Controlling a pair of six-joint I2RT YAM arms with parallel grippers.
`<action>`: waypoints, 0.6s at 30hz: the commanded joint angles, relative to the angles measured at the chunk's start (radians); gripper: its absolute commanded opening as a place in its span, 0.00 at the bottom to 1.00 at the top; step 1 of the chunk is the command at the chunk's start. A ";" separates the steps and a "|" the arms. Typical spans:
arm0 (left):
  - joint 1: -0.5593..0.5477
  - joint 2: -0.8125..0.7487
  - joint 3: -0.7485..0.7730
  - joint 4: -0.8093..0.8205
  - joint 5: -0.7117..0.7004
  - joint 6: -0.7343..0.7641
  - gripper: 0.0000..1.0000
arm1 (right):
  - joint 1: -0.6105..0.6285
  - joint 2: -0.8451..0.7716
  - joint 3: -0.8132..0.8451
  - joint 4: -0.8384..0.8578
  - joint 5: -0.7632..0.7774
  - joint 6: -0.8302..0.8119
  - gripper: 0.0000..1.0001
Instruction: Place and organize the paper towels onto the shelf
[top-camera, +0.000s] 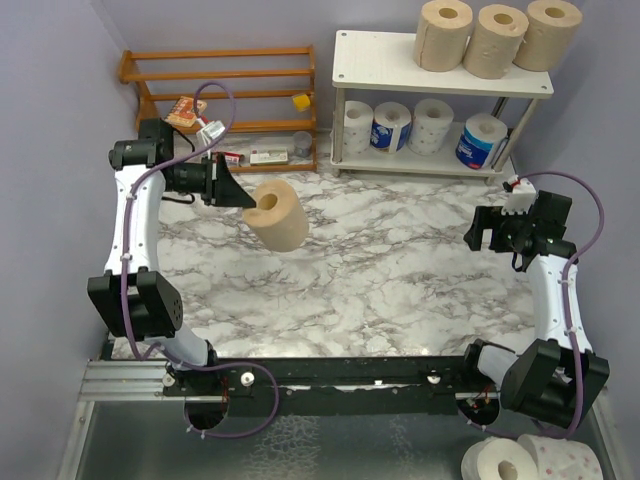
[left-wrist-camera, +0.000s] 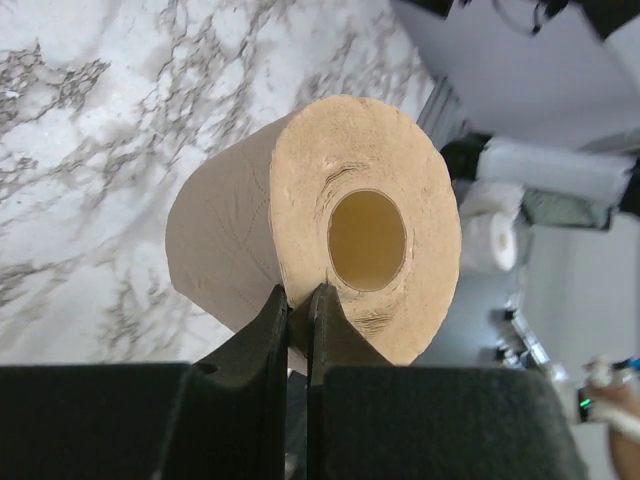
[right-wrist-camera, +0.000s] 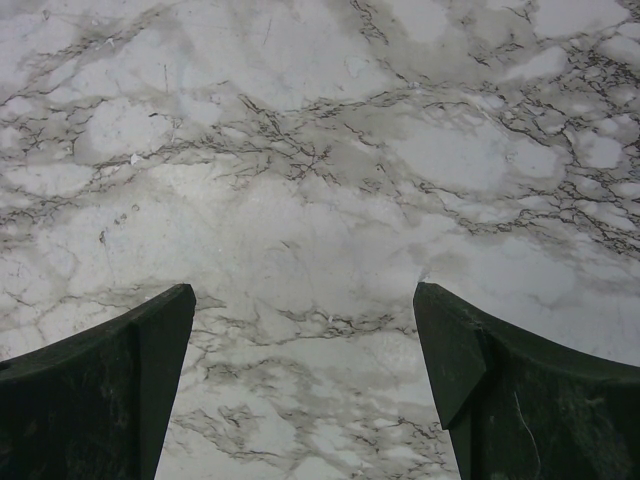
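Observation:
My left gripper (top-camera: 252, 200) is shut on the rim of a tan-brown toilet paper roll (top-camera: 277, 215) and holds it in the air above the marble table; in the left wrist view the roll (left-wrist-camera: 320, 220) shows its hollow core, with my fingers (left-wrist-camera: 270, 330) pinching its wall. Three tan rolls (top-camera: 497, 40) stand on the top board of the white shelf (top-camera: 380, 62). On the lower board stand two white rolls (top-camera: 358, 126) and two blue-and-white wrapped rolls (top-camera: 391, 126). My right gripper (right-wrist-camera: 305, 330) is open and empty above bare marble at the right (top-camera: 500, 230).
An orange-brown slatted wooden rack (top-camera: 225, 75) with small items stands at the back left. Two more rolls (top-camera: 520, 460) lie off the table at the bottom right. Purple cables loop from both arms.

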 joint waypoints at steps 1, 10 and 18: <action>-0.002 -0.016 0.054 0.129 0.121 -0.609 0.00 | -0.009 0.000 -0.009 -0.006 0.009 -0.007 0.91; -0.037 -0.225 -0.096 0.892 -0.244 -1.477 0.00 | -0.009 0.010 -0.007 -0.005 0.022 -0.003 0.91; -0.123 -0.089 0.218 0.738 -0.697 -1.466 0.00 | -0.010 0.018 -0.007 -0.003 0.031 0.000 0.91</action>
